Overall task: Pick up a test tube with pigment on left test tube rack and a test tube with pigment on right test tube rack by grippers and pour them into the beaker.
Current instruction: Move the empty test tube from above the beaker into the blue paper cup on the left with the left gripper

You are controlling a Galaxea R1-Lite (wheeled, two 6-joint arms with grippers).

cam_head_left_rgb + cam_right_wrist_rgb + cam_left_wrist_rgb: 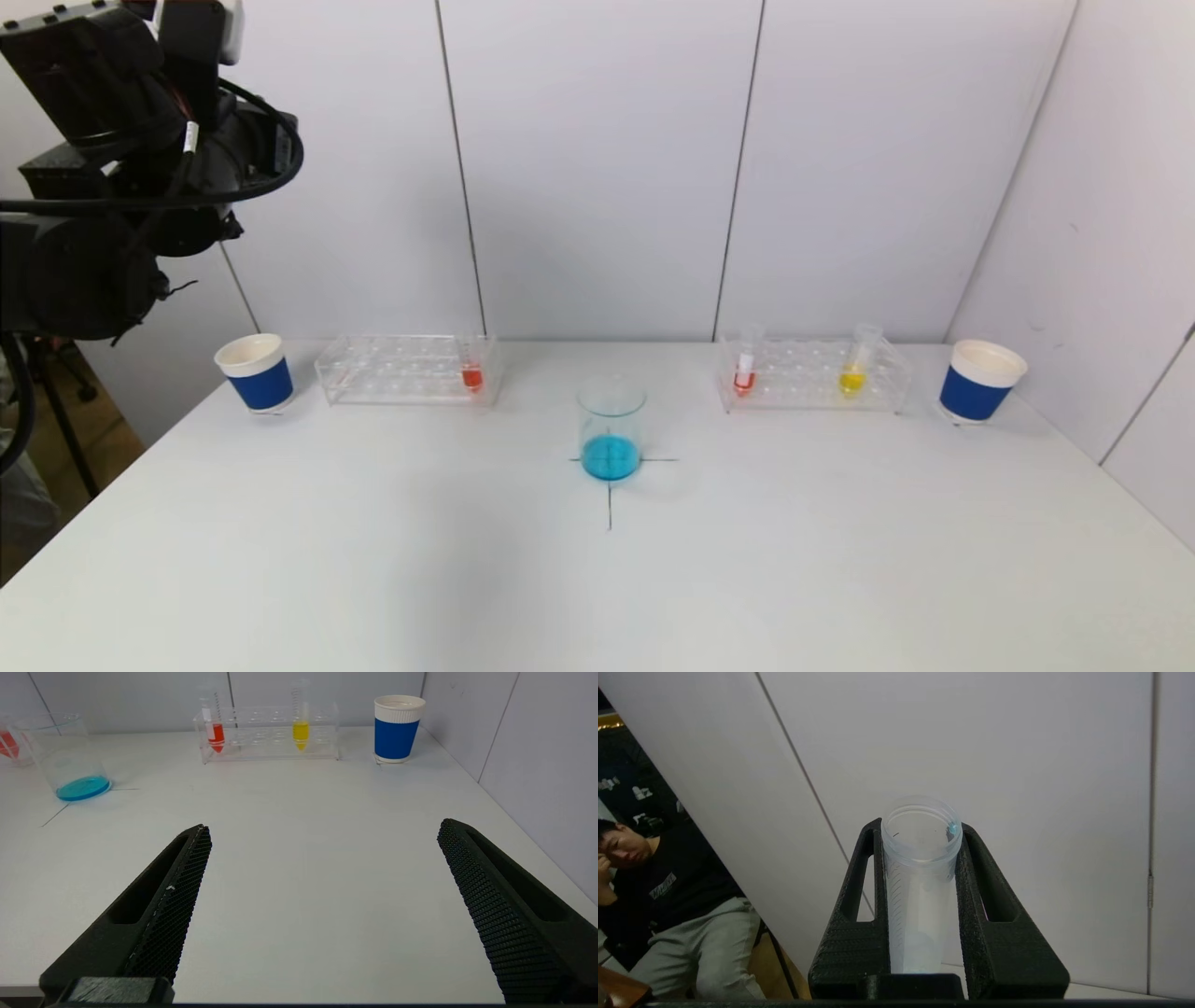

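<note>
Left gripper (920,835): clamped on an emptied, upright test tube (920,882), raised left of the table.
Right gripper (322,835): wide open, empty; yellow tube (300,732) upright, straight ahead.

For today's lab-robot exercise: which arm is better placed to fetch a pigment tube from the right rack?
Right. Its tool is open and empty, facing the right rack with its red and yellow tubes. The left tool is raised high, shut on an emptied tube.

no readable text, graduation marks on held tube (920,891) too faint to read
</note>
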